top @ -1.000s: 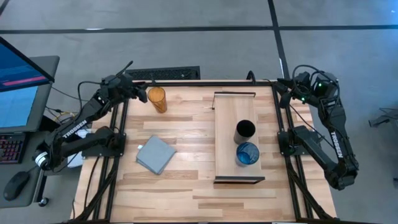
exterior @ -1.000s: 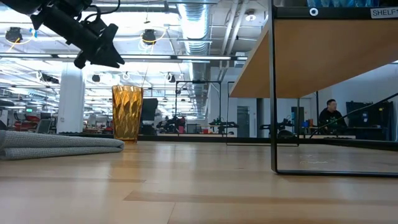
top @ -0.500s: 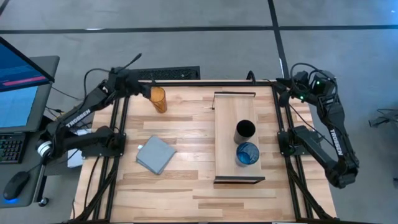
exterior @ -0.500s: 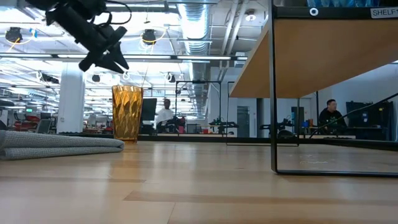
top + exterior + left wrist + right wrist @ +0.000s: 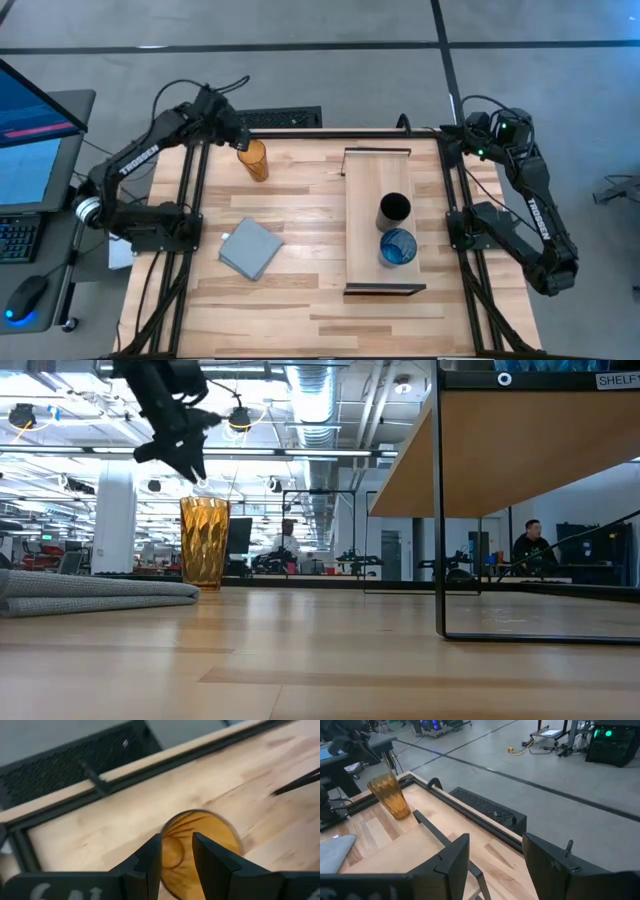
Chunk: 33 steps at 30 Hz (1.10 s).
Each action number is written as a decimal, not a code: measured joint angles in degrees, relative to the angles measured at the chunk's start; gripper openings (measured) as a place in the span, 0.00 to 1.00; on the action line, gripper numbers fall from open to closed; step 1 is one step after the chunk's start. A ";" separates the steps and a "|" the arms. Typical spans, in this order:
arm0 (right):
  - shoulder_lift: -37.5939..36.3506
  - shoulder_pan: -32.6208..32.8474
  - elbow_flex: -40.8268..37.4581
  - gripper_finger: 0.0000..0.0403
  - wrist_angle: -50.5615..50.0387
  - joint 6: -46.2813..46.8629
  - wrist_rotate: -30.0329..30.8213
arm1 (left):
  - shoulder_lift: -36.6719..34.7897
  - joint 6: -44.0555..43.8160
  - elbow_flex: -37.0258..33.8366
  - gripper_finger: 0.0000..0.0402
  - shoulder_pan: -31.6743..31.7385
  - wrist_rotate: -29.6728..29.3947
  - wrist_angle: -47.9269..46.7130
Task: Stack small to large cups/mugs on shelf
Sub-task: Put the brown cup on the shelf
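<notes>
The amber tumbler [image 5: 254, 159] stands upright on its base at the table's far left; it also shows in the low view [image 5: 205, 543] and the right wrist view [image 5: 390, 796]. My left gripper [image 5: 238, 138] hovers just above its rim, pointing down, its fingers narrowly open [image 5: 177, 852] over the tumbler's mouth [image 5: 200, 840] and touching nothing. The black cup [image 5: 394, 211] and the blue cup [image 5: 398, 246] stand side by side on the shelf [image 5: 375, 175]. My right gripper [image 5: 458, 142] waits open [image 5: 495, 855] at the table's far right corner.
A folded grey-blue cloth [image 5: 250, 248] lies on the table's left half, near of the tumbler. The shelf's dark end bracket [image 5: 440, 510] stands at the right in the low view. A black box with a mesh top lies beyond the far edge.
My left gripper has moved toward the table's right, from beside the amber tumbler to above its rim, and has tipped to point more steeply down. The tumbler and the cups have stayed where they were.
</notes>
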 joint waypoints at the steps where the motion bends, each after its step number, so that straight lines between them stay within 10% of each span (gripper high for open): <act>1: 0.22 0.00 0.00 0.50 0.00 0.01 0.00 | 0.97 0.26 0.37 0.24 0.00 -0.53 -0.75; 23: 2.10 0.00 0.00 0.51 0.02 -0.64 -0.20 | 13.75 0.94 0.96 0.24 -0.11 0.86 -3.70; 33: 2.10 0.00 0.00 0.51 -0.01 -0.51 -0.20 | 14.25 4.17 0.93 0.02 -0.96 2.81 -2.60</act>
